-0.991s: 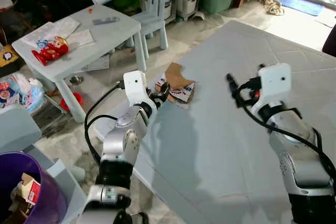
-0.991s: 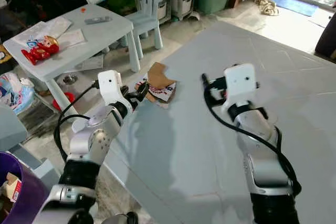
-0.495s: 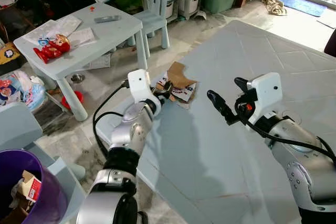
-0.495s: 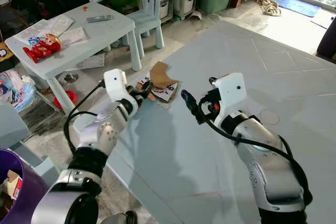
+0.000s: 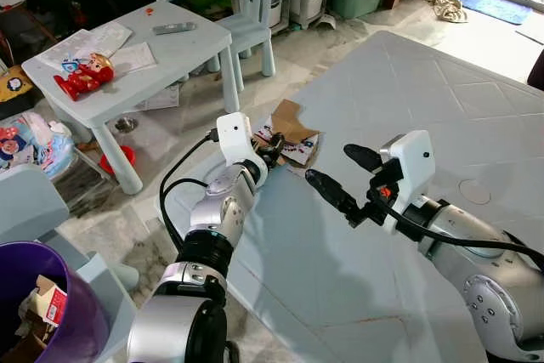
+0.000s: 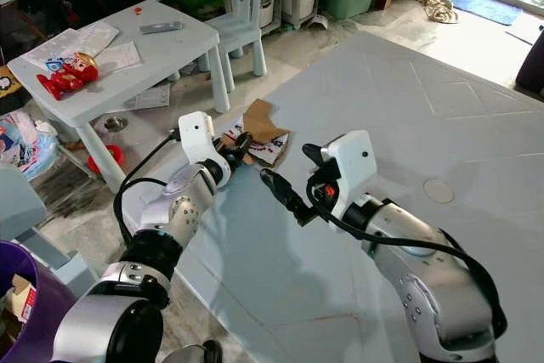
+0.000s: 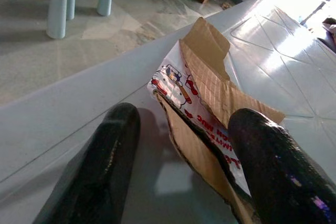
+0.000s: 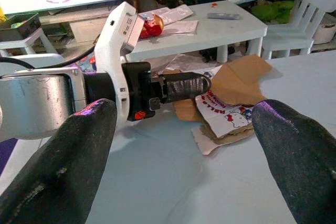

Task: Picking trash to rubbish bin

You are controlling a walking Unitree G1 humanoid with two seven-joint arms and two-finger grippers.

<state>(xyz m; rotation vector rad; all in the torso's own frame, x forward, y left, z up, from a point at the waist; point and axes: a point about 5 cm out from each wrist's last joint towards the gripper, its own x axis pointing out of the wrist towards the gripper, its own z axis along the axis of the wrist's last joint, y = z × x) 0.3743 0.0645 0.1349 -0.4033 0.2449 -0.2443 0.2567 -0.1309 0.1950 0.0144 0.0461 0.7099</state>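
A torn piece of brown cardboard [image 5: 291, 131] with a cartoon print lies at the far left edge of a wide grey surface [image 5: 442, 91]. My left gripper [image 5: 271, 144] is right at the cardboard's left edge. It is open, and in the left wrist view its fingers [image 7: 105, 150] stand either side of the cardboard [image 7: 210, 87]. My right gripper [image 5: 342, 176] hovers just right of the cardboard, wide open and empty, pointing at it. The right wrist view shows the cardboard [image 8: 236, 90] ahead, beside my left arm [image 8: 68, 95].
A purple bin [image 5: 38, 295] with trash in it stands at the bottom left. A small pale blue table [image 5: 127, 48] with a red toy and papers, and a matching chair [image 5: 251, 6], stand behind. Clutter lies on the floor to the left.
My right arm has dropped and swung left towards the cardboard, with its fingers spreading wide. My left gripper has edged closer to the cardboard. The camera shifted slightly.
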